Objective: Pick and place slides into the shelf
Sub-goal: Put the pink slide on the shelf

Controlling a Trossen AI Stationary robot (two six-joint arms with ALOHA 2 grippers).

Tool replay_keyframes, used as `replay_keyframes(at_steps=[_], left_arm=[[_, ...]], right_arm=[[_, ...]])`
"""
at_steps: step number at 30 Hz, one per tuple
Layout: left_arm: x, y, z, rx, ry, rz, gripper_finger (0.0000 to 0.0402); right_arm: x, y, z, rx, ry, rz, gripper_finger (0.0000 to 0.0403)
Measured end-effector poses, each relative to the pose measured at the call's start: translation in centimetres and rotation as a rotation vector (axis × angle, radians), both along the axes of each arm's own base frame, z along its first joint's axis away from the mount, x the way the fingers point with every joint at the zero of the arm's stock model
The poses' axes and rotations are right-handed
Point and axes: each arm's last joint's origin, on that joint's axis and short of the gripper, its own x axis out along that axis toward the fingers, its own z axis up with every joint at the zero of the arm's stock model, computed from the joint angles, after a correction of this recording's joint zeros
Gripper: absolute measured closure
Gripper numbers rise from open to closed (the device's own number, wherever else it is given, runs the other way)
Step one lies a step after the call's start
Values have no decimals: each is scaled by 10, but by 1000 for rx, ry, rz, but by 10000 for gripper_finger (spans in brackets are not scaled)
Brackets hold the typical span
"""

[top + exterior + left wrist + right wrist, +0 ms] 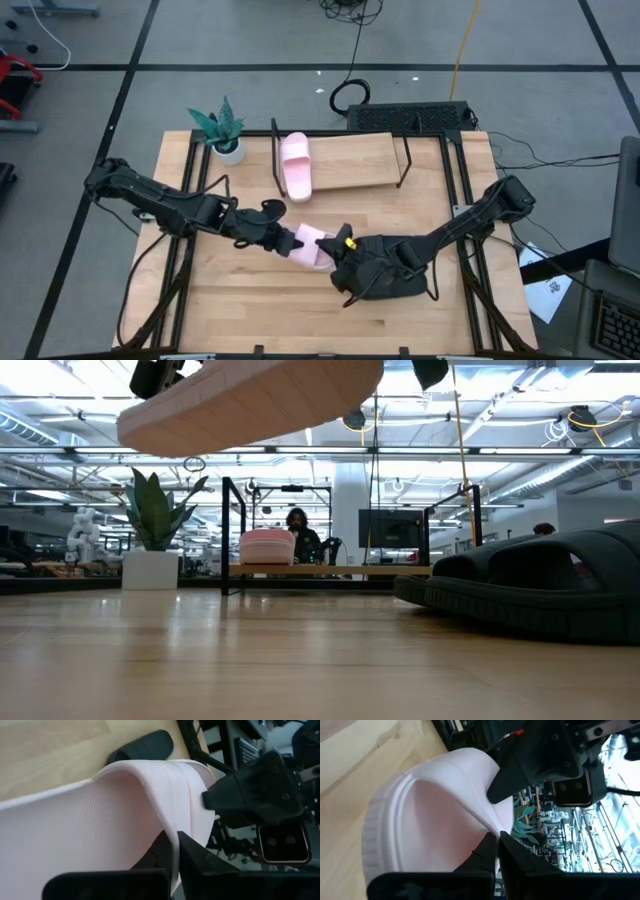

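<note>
Tabletop (pixel 250 300): pale wood, grey floor around it.
Shelf (pixel 350 165): at the far edge; one pink slide (pixel 296 166) rests on its left end.
Plant (pixel 222 130): potted, just left of the shelf.
Second pink slide (pixel 312 246): lifted clear of the tabletop near its centre.
Left tool (pixel 298 241): fingers pinched tight on this slide's strap.
Right tool (pixel 343 243): closed on the same slide's opposite edge.
Black slides (pixel 385 280): lying on the tabletop under the right arm.

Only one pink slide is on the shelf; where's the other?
In the high view, second pink slide is mid-table, held aloft between left pincer and right pincer.
</note>
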Motion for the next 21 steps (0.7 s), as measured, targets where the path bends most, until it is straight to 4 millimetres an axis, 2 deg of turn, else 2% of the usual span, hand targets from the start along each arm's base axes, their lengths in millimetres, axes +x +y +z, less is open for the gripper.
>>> replay_keyframes(at_steps=[8, 14, 21], left_arm=[[1, 0, 3, -13, -30, 20, 399], [0, -3, 8, -39, -66, 39, 400], [0, -4, 8, -49, -67, 39, 401]], right_arm=[[0, 0, 1, -11, -6, -9, 401], [-1, -2, 2, -42, -20, -88, 380], [-4, 3, 2, -48, -25, -94, 368]])
